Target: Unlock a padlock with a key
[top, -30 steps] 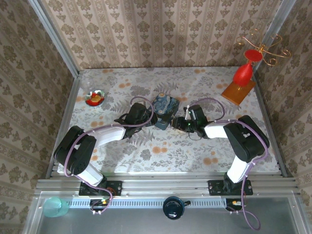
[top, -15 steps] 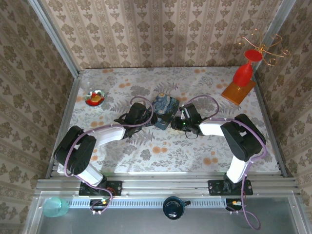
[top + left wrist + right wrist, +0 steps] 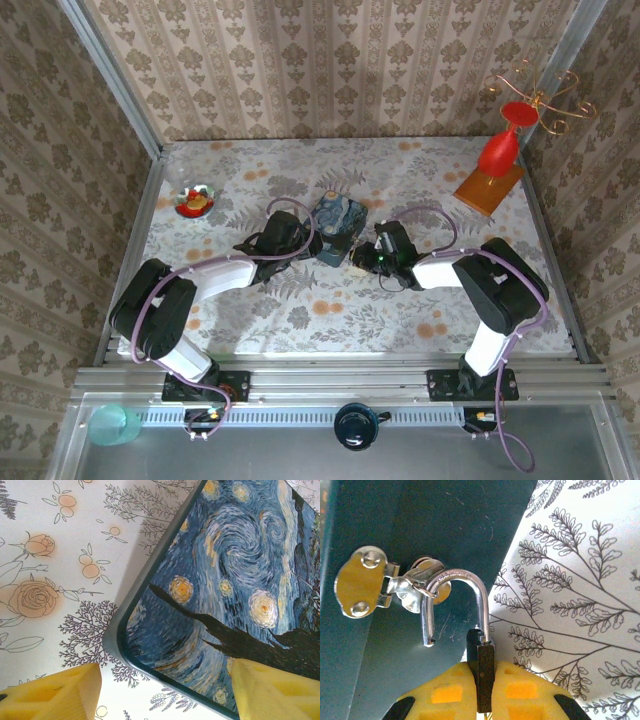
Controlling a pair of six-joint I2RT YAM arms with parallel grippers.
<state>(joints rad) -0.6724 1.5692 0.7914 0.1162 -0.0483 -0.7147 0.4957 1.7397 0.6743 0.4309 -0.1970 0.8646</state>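
The tiny padlock [image 3: 485,666] has a dark body and a silvery shackle [image 3: 470,580]. The shackle's free end hangs out of the body, and its loop is hooked through the metal hasp [image 3: 365,582] on the blue starry-night tin [image 3: 338,228]. My right gripper [image 3: 485,692] is shut on the padlock's body, with its yellow fingers [image 3: 437,695] on either side. It sits just right of the tin [image 3: 364,256]. My left gripper [image 3: 165,695] is open, and the corner of the tin lid [image 3: 235,580] lies between its pads [image 3: 50,695]. The key is hidden.
A red goblet [image 3: 498,148] on an orange block stands at the back right under a gold wire ornament [image 3: 540,92]. A small red dish [image 3: 195,201] lies at the back left. A dark cup [image 3: 355,425] and a teal cup [image 3: 110,425] sit beyond the near rail.
My right gripper went in toward the tin. The left arm and the tin have not moved.
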